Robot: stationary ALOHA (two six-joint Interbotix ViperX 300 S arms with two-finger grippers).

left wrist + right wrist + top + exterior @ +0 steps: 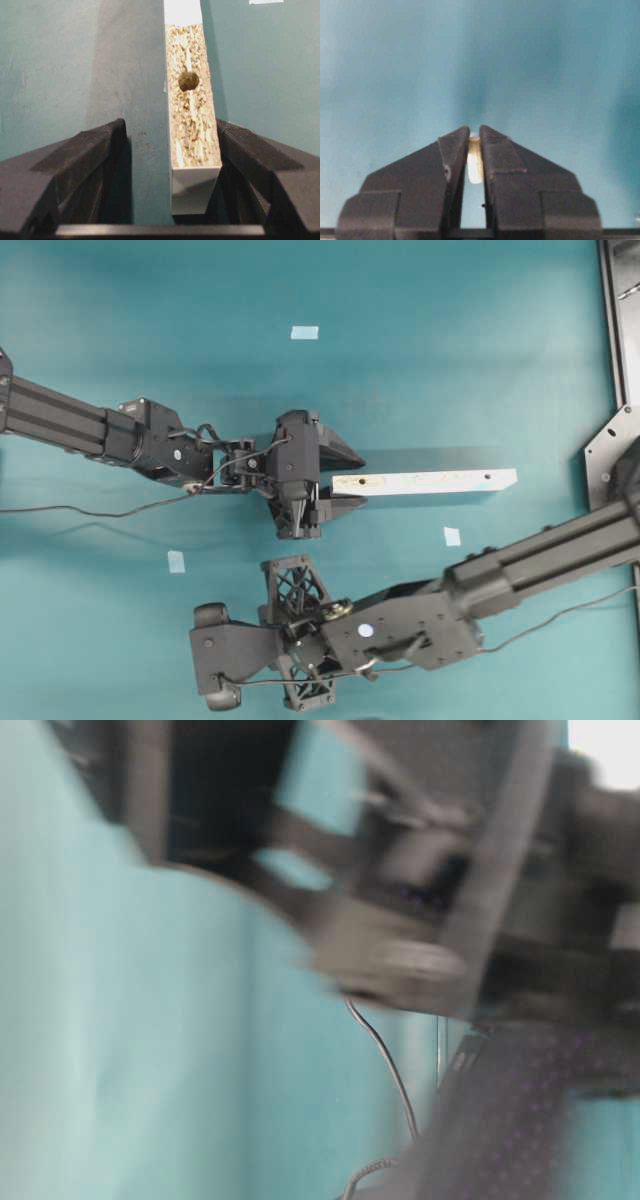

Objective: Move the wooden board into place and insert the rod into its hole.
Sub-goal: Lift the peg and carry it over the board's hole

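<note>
The wooden board lies across the middle of the teal table, standing on its long edge. Its rough chipboard edge faces up and carries a dark hole. My left gripper is open around the board's left end. In the left wrist view the board sits against the right finger, with a wide gap to the left finger. My right gripper is low and left of centre, away from the board. It is shut on the rod, a small cream peg pinched between the fingertips.
Pale-blue tape squares lie on the table. A dark metal frame runs along the right edge. The table-level view is blurred, filled by an arm and a thin cable.
</note>
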